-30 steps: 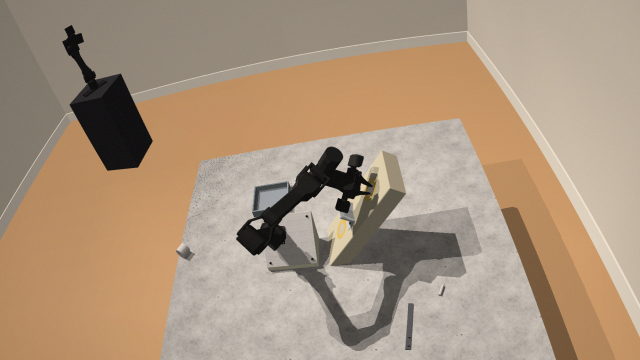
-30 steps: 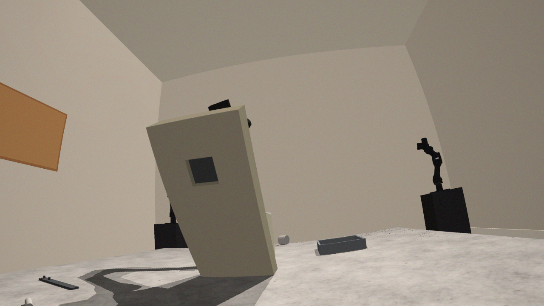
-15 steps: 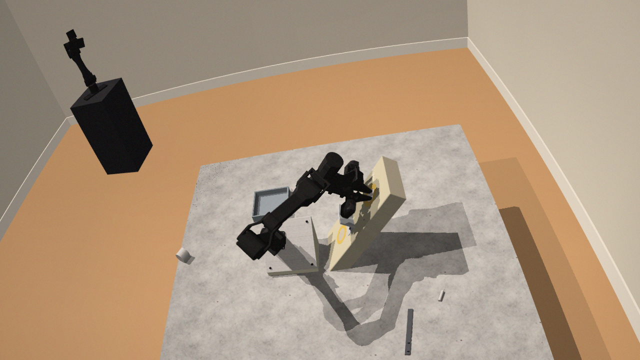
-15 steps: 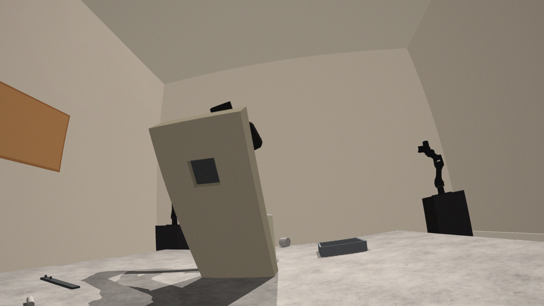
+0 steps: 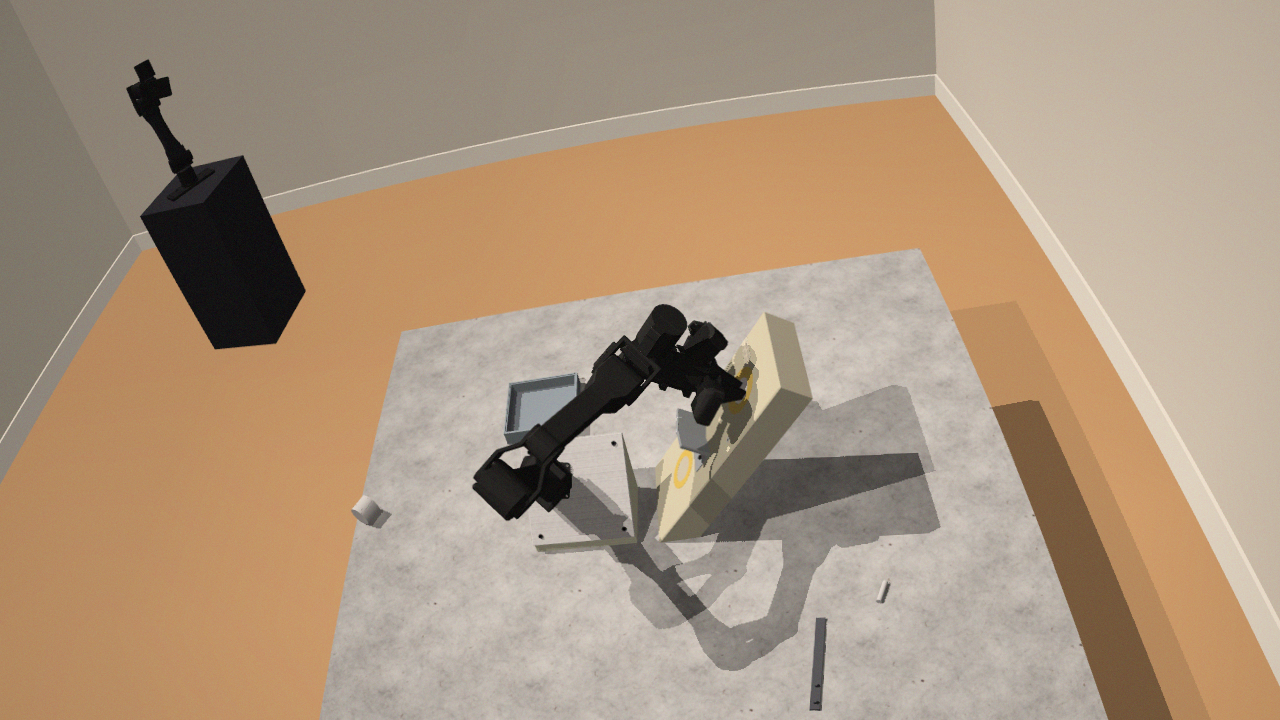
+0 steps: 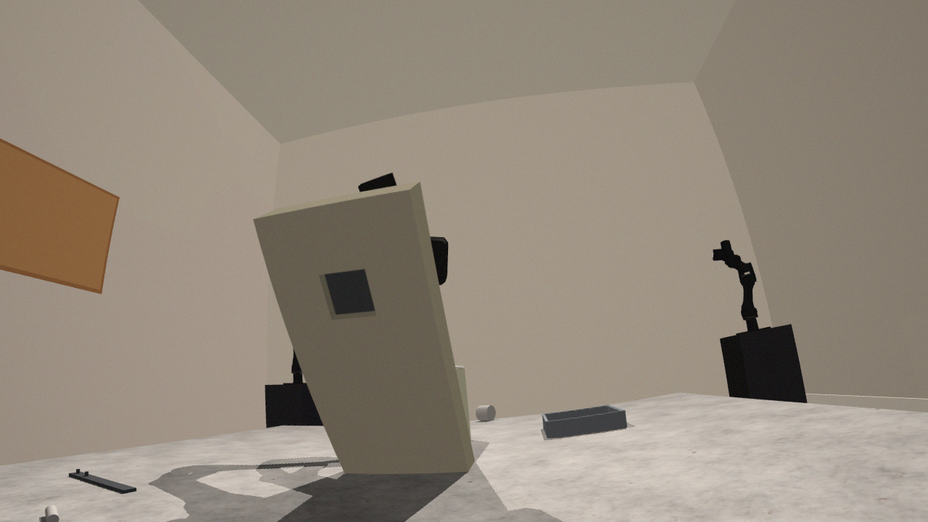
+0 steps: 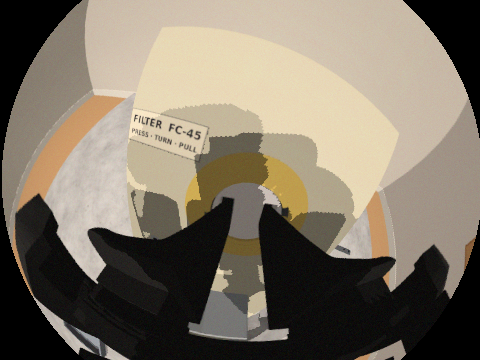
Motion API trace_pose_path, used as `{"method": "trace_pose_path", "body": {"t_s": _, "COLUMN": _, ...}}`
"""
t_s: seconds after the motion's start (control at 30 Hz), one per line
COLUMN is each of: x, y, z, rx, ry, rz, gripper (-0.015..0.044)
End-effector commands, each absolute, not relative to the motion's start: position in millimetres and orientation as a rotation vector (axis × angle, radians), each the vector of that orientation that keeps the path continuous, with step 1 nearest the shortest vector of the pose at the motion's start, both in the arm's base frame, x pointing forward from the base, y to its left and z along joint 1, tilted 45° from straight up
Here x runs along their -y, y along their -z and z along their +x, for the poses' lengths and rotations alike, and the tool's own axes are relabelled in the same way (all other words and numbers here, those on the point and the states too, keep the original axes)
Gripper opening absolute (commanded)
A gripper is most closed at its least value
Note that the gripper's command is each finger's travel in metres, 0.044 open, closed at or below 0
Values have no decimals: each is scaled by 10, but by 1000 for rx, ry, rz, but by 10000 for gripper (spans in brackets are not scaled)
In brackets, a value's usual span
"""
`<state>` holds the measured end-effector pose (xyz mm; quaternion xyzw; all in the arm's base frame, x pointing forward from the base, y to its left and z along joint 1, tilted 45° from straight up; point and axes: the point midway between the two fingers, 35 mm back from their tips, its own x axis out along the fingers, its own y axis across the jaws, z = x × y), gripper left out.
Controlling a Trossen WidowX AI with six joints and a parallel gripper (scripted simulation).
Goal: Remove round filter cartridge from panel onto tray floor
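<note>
The fingertips cover the slots and part of the rim of the cartridge, the arm hides it from above, and its depth in the panel cannot be made out. Its round face points out of the tilted panel toward the gripper, the long axis unseen. It lies inside the yellow ring, between the gripper's fingertips, which are closed on it.

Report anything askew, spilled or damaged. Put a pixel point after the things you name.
No spill or damage shows. The pale cylinder [image 5: 366,510] [image 6: 485,412] lies on its side at the tabletop's [image 5: 447,626] [image 6: 713,467] [image 7: 80,175] edge, where it might roll off. The service panel [image 5: 756,456] [image 6: 389,389] [image 7: 250,75] leans, perhaps by design.
</note>
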<state>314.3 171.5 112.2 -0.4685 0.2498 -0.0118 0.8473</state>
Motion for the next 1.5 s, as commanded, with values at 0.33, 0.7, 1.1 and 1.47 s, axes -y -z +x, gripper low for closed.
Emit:
{"method": "trace_pose_path", "body": {"t_s": 0.33, "x": -1674, "y": -1073, "z": 3209, "rx": -560, "ry": -82, "rz": -1371, "gripper": 0}}
{"method": "trace_pose_path", "body": {"t_s": 0.7, "x": -1671, "y": -1070, "z": 3217, "rx": -557, "ry": -55, "rz": -1278, "gripper": 0}}
{"method": "trace_pose_path", "body": {"t_s": 1.1, "x": -1671, "y": -1070, "z": 3217, "rx": -557, "ry": -55, "rz": -1278, "gripper": 0}}
{"method": "trace_pose_path", "body": {"t_s": 1.47, "x": -1671, "y": -1070, "z": 3217, "rx": -557, "ry": -55, "rz": -1278, "gripper": 0}}
